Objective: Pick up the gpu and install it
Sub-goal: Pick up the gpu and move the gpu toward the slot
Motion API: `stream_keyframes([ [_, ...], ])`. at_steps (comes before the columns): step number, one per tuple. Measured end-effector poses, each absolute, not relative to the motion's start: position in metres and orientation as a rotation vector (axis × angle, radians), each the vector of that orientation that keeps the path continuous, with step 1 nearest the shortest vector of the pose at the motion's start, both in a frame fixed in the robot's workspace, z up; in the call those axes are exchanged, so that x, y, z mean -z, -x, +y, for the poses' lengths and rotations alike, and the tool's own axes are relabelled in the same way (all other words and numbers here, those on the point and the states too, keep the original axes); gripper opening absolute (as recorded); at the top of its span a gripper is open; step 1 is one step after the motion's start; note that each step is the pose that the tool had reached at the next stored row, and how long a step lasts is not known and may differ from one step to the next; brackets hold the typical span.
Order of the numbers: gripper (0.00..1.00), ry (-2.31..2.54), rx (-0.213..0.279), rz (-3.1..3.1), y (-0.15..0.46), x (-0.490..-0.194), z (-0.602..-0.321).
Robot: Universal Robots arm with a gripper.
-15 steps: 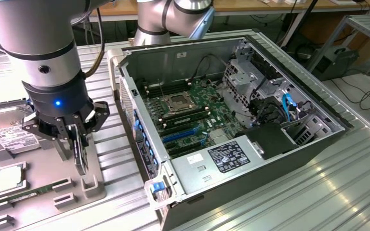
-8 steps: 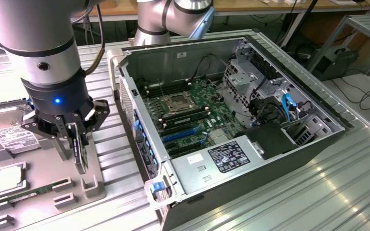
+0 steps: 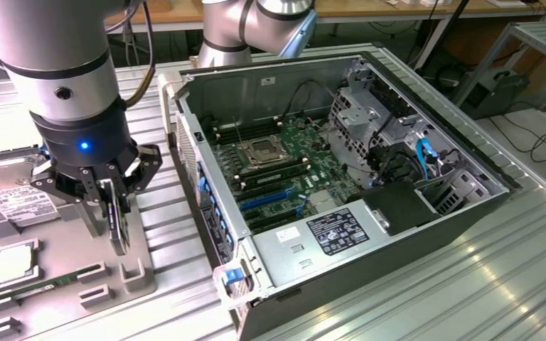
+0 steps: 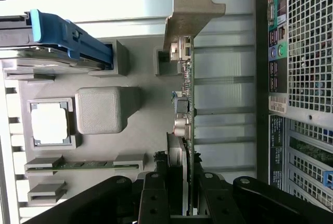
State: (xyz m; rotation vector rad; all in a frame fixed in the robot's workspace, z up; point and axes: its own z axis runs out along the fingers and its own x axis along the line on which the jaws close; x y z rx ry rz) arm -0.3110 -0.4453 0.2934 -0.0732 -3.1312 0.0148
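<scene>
The gpu (image 3: 117,222) is a thin card standing on edge over the grey fixture plate (image 3: 164,227), at the exterior view's left of the open computer case (image 3: 349,177). My gripper (image 3: 110,213) is shut on the card's upper edge, one finger on each face. In the wrist view the gpu (image 4: 185,104) runs edge-on away from my gripper (image 4: 182,195), green board on one side and its silver bracket (image 4: 190,11) at the far end beside a grey holder block (image 4: 165,60). I cannot tell whether the card's lower edge touches the plate.
The case lies on its side with the motherboard and blue card slots (image 3: 264,201) exposed. A hard drive (image 3: 12,202), a processor (image 3: 12,259) and a RAM stick (image 3: 45,284) rest on the fixture plate. The case's rear panel (image 4: 302,78) is well apart from the card.
</scene>
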Motion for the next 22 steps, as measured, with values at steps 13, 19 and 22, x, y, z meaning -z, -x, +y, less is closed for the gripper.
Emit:
stream_keyframes([
  [13, 0.28, 0.073, -0.015, -3.130, 0.310, -0.301, -0.445],
  [19, 0.28, 0.073, -0.015, -3.129, 0.309, -0.303, -0.445],
  [22, 0.28, 0.073, -0.015, -3.129, 0.309, -0.304, -0.445],
])
